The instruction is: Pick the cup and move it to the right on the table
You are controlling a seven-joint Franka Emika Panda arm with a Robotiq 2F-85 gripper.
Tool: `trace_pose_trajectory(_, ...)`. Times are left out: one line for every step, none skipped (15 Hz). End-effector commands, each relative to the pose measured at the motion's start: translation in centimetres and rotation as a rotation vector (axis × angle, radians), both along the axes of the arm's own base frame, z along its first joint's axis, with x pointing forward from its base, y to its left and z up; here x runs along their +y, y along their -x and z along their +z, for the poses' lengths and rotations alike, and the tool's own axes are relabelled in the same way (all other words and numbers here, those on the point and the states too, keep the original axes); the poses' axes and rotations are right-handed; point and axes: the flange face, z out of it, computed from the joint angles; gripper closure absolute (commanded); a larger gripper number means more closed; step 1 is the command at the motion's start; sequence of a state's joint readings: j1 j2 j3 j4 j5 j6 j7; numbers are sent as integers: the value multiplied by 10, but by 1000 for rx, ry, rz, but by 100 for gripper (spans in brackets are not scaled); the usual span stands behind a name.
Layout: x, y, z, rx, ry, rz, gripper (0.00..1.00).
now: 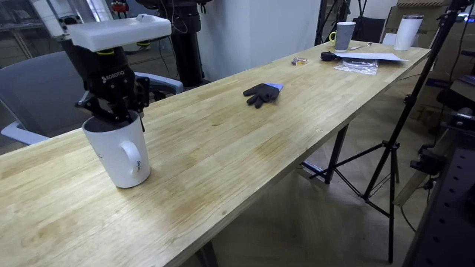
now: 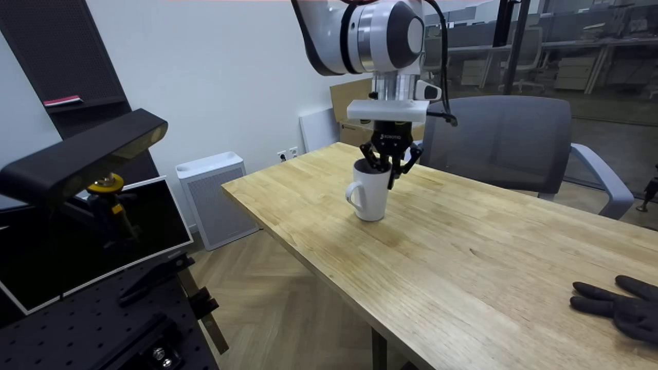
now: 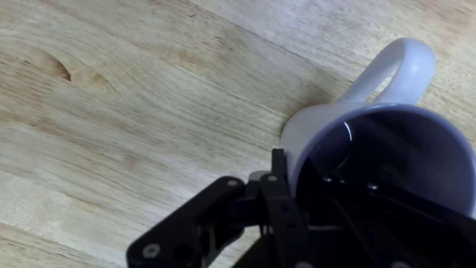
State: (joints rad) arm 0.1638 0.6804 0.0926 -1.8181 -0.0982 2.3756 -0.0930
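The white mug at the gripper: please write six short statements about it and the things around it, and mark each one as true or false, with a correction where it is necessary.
1. The gripper has one finger inside the white mug and one outside. True.
2. The gripper is clasping the mug's handle. False: its fingers are on either side of the mug's wall, and the handle is free.
3. The mug lies on its side. False: its opening faces up.
4. A dark glove lies on the table. True.
5. The grey cup stands right beside the mug. False: in an exterior view it stands far down the table, beyond the glove.
6. The mug is white outside and dark inside. True.
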Motion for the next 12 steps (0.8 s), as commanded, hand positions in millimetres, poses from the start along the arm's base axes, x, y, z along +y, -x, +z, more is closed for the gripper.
trace_pose_trajectory(7,-10,24,-4,20,-4,97)
trace_pose_trajectory(9,-12,30,-5,22,-1,97)
trace_pose_trajectory(12,-14,36,-10,24,1,97)
trace_pose_trajectory(13,-17,41,-12,24,3,97)
trace_pose_trajectory(15,-19,46,-15,25,5,97)
trace_pose_trajectory(17,-20,50,-17,26,7,97)
trace_pose_trajectory(18,-21,53,-19,27,10,97)
trace_pose_trajectory(17,-20,54,-16,31,13,97)
trace_pose_trajectory(15,-18,55,-14,39,14,97)
trace_pose_trajectory(9,-16,55,-7,48,14,97)
trace_pose_trajectory(3,-14,54,-4,59,13,97)
trace_pose_trajectory(-7,-12,54,2,71,6,97)
